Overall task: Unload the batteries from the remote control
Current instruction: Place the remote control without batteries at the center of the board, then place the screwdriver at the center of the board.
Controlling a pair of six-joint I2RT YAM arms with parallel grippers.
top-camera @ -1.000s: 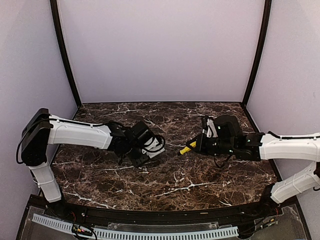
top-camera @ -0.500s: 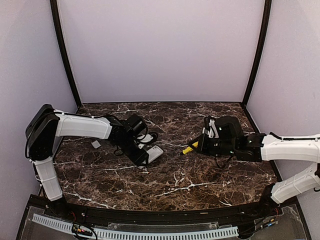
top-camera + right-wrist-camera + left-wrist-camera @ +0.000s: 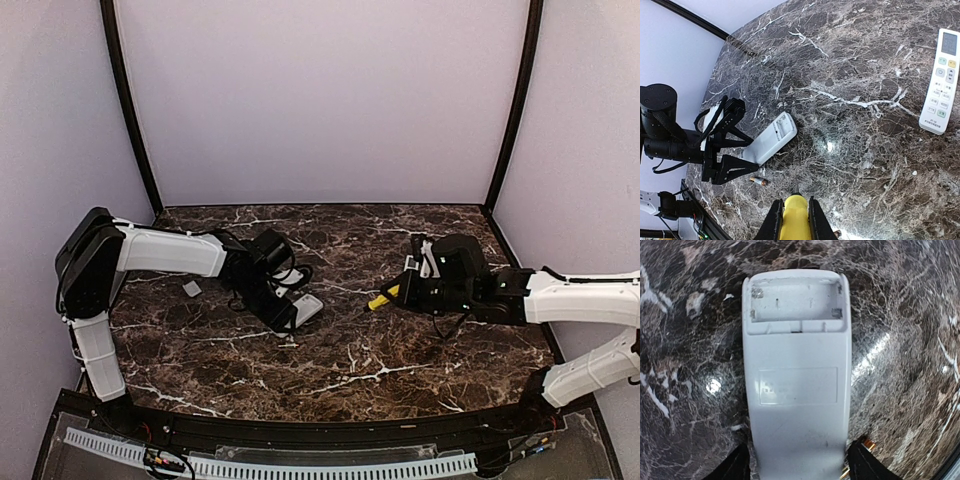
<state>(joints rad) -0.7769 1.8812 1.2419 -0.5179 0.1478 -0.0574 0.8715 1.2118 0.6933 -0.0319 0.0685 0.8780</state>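
Left tool [image 3: 798, 467] straddles the white remote [image 3: 797, 390], battery bay [image 3: 795, 305] empty, grip unclear; right tool [image 3: 795, 222] clamps the yellow screwdriver [image 3: 795, 209]; two batteries lie on the counter [image 3: 865, 150]

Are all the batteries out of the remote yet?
Looks mostly done: the white remote in the left gripper has its battery bay uncovered and empty, and two batteries lie on the table. The right gripper holds the yellow screwdriver. Left to check: a second remote, face up; its batteries can't be seen.
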